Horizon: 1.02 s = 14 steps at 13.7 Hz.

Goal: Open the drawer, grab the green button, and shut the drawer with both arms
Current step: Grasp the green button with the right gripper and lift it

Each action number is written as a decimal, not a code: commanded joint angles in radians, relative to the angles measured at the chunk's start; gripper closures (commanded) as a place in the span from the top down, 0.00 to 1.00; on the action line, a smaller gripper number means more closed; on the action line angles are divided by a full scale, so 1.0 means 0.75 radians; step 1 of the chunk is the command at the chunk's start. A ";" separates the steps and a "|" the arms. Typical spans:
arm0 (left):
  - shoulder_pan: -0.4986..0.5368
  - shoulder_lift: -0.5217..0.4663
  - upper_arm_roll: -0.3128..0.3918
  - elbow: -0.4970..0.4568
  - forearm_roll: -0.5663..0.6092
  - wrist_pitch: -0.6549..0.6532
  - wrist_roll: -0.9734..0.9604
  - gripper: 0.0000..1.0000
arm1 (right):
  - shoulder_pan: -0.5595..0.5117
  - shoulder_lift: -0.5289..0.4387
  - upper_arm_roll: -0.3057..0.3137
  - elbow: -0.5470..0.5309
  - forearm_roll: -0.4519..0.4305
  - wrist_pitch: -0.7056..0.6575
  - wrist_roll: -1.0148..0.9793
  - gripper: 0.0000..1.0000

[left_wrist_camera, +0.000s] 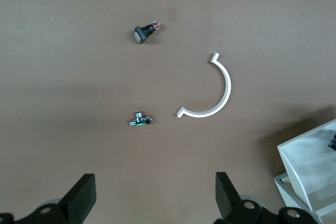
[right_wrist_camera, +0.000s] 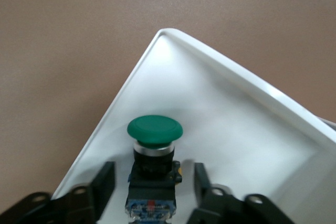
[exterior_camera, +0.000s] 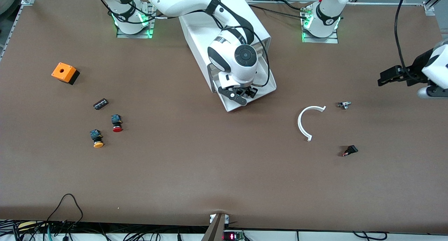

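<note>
The white cabinet (exterior_camera: 199,34) lies at the middle of the table with one drawer (exterior_camera: 233,108) pulled out toward the front camera. My right gripper (exterior_camera: 241,94) is down in this drawer. In the right wrist view the button (right_wrist_camera: 155,129), with a green cap and dark body, lies on the drawer floor (right_wrist_camera: 236,129). The right gripper (right_wrist_camera: 153,174) is open, with one finger on each side of the button's body and a gap on both sides. In the front view the button is hidden under the gripper. My left gripper (exterior_camera: 382,78) is open and empty over bare table at the left arm's end, as the left wrist view (left_wrist_camera: 155,182) shows.
An orange box (exterior_camera: 64,73), a small black part (exterior_camera: 100,103), a red-capped button (exterior_camera: 117,123) and a yellow-capped button (exterior_camera: 97,138) lie toward the right arm's end. A white curved piece (exterior_camera: 320,109), a small metal part (exterior_camera: 344,105) and a black part (exterior_camera: 350,150) lie toward the left arm's end.
</note>
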 commanded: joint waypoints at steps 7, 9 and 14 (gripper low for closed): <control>0.006 -0.141 -0.009 -0.108 0.155 0.063 -0.099 1.00 | -0.003 -0.033 -0.013 0.082 -0.051 -0.079 -0.022 0.08; 0.006 -0.143 -0.013 -0.108 0.159 0.066 -0.091 1.00 | -0.067 -0.080 0.003 0.125 -0.040 -0.157 -0.089 0.08; -0.006 -0.129 -0.070 -0.180 0.176 0.094 -0.077 1.00 | -0.275 -0.272 0.001 0.123 0.035 -0.412 -0.571 0.08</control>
